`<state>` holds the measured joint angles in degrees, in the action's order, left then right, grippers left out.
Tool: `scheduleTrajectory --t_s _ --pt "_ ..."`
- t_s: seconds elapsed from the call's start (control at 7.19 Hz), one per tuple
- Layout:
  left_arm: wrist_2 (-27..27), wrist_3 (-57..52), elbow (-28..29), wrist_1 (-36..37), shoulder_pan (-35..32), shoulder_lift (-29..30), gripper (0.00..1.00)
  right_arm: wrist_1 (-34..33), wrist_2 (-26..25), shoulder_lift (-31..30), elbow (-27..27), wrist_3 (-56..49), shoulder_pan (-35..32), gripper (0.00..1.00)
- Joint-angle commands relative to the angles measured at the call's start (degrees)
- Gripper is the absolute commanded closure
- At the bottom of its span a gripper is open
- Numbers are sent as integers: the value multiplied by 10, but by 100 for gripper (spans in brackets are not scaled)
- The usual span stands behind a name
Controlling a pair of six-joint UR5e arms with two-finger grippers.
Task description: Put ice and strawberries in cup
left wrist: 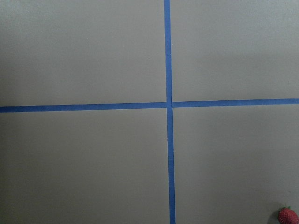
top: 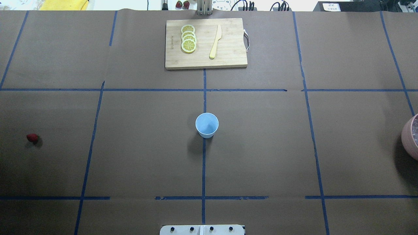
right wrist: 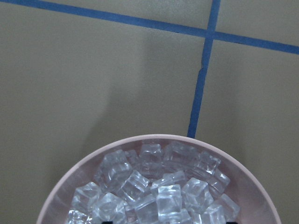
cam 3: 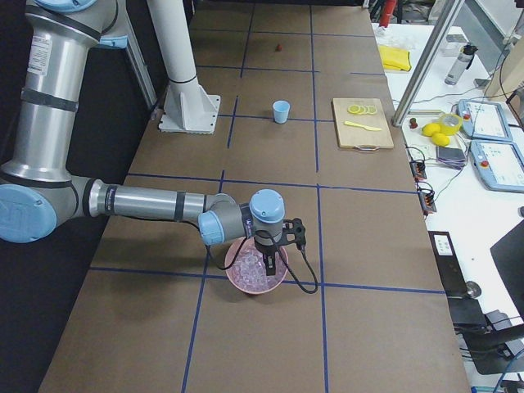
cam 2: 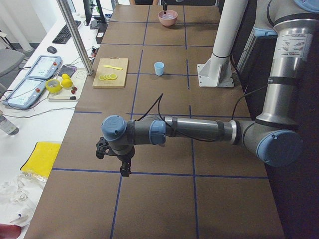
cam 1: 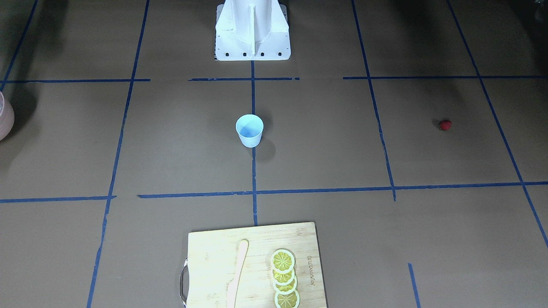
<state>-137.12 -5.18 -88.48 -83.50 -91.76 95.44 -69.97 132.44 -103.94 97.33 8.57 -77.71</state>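
Faintly printed logo (cam 1: 311, 268) on cutting board (cam 1: 214, 256), unreadable; cup (cam 1: 249, 130) plain.

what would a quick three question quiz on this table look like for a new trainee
1. How many lemon slices lie on the cutting board?
2. True or false: the strawberry is already in the cup.
3. Where is the ice? A) in the cup B) in the pink bowl C) on the cutting board

Key: 1. four; 2. false; 3. B
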Motion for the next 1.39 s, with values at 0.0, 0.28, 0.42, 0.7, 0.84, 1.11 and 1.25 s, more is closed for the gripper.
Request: scheduleTrajectory --t_s 0.0,0.28,0.42,0.7,0.84,1.11,1.25 --pt "-1 0 0 0 0 0 0 0 -2 2 -9 0 7 17" --pt "-1 0 -1 0 0 0 0 0 -11 5 -14 -1 27 19" --pt "-1 0 -1 0 1 0 0 0 -14 8 -16 -1 32 20" --pt "-1 0 -2 0 0 1 0 1 -13 20 -42 -17 33 21" --pt "-1 -1 -1 0 0 1 0 1 -13 29 -52 -24 32 22" --pt "-1 -1 -5 0 0 0 0 1 -10 30 -49 -24 31 22" --pt "-1 -1 -5 0 0 0 0 1 -10 28 -48 -24 31 22"
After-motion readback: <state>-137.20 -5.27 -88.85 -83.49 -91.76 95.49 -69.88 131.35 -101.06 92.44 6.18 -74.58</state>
